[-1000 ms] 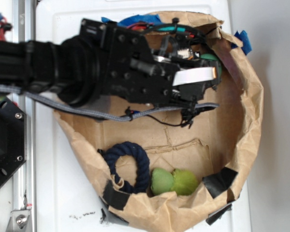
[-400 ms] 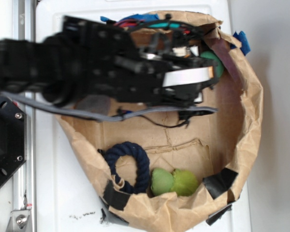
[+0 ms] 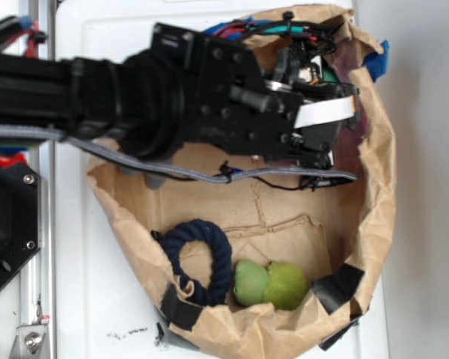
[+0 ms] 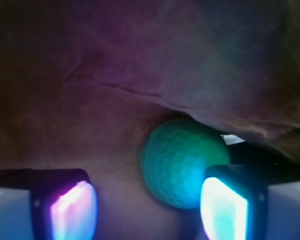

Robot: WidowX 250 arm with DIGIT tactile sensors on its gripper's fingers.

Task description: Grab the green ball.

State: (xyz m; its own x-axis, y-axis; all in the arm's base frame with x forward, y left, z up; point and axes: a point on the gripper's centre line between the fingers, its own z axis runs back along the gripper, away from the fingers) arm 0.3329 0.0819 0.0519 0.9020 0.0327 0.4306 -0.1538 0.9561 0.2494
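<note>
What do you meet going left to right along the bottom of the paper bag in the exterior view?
Navy rope ring → yellow-green two-lobed soft toy → black tape patch on the paper bag.

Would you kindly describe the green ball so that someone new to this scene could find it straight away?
Find the crumpled brown paper bag and go to its upper right corner, where the black tool reaches in. The green ball sits there against the paper wall, mostly hidden by the arm from outside. It is one dimpled teal sphere, unlike the yellow-green two-lobed toy or the navy rope ring.

teal green ball (image 4: pixel 182 167), brown paper bag (image 3: pixel 374 187), navy rope ring (image 3: pixel 198 258), blk arm (image 3: pixel 135 97)
</note>
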